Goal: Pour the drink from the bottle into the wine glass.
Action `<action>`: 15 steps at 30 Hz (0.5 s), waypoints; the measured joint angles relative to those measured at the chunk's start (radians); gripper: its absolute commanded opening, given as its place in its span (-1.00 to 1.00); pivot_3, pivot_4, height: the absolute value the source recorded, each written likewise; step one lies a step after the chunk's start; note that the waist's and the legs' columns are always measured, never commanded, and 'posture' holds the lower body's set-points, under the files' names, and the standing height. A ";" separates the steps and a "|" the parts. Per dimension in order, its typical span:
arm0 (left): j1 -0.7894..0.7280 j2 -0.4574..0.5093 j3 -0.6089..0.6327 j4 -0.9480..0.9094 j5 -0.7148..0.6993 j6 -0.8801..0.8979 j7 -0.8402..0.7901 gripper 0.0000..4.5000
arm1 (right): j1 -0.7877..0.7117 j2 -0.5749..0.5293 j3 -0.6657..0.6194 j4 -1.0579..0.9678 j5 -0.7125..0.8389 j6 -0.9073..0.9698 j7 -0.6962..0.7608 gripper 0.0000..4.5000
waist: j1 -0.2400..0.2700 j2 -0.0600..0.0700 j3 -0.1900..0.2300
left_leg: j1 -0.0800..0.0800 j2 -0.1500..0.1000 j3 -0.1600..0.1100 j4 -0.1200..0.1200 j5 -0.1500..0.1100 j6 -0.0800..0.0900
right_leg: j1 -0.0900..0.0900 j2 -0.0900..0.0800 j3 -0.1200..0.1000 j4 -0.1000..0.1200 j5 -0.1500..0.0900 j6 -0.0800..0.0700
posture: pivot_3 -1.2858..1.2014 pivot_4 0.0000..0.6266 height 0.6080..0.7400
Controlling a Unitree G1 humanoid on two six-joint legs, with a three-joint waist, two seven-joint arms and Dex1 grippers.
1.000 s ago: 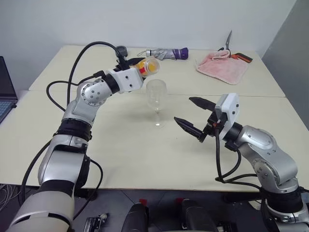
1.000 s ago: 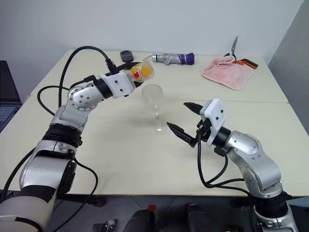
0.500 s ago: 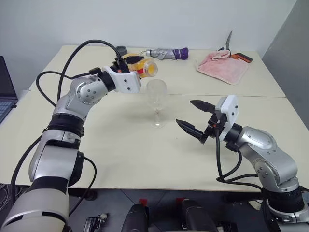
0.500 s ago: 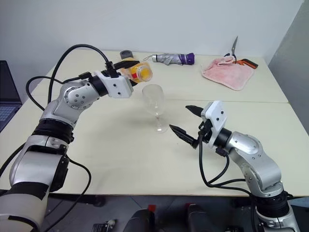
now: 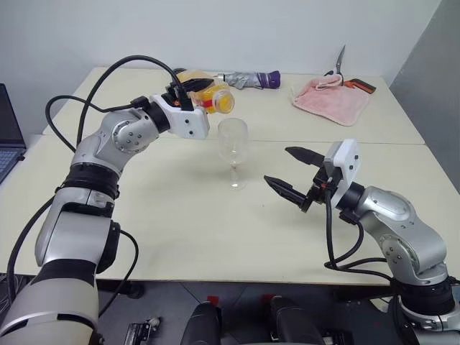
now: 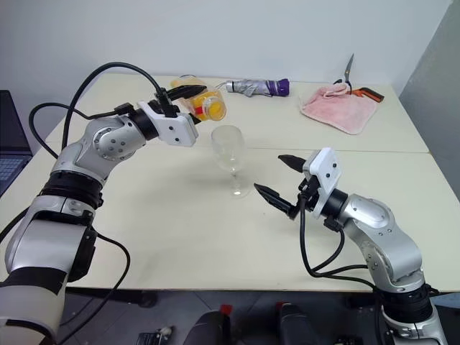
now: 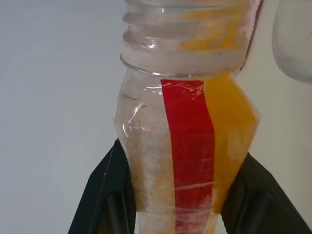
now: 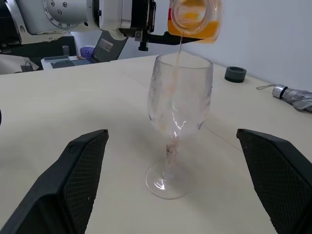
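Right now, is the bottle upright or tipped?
Tipped: the bottle lies near level in the left end effector, mouth over the glass, a thin stream falling.

A cream table spans most of the frame, with a seam running across its middle. The wine glass stands on it near the centre. Along the upper edge lie a folded umbrella, a pink cloth at upper right with scissors just behind it, and a small dark cap at upper left.
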 measured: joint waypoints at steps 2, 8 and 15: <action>0.000 0.001 -0.002 0.013 0.010 0.000 0.013 -0.23 | -0.001 0.000 0.000 0.000 0.005 0.001 0.000 1.00 | 0.000 0.000 0.000 | 0.000 0.000 0.000 0.000 0.000 0.000 | 0.000 0.000 0.000 0.000 0.000 0.000 | 0.03 -0.52 1.00; -0.020 0.005 -0.022 0.036 0.029 -0.002 0.042 -0.23 | -0.005 -0.003 0.000 -0.001 0.023 0.013 0.001 1.00 | 0.000 0.000 0.000 | 0.000 0.000 0.000 0.000 0.000 0.000 | 0.000 0.000 0.000 0.000 0.000 0.000 | 0.03 -0.52 1.00; -0.036 0.007 -0.035 0.059 0.058 -0.020 0.077 -0.23 | 0.000 -0.003 -0.008 -0.004 0.035 0.015 0.008 1.00 | 0.000 0.000 0.000 | 0.000 0.000 0.000 0.000 0.000 0.000 | 0.000 0.000 0.000 0.000 0.000 0.000 | 0.03 -0.52 1.00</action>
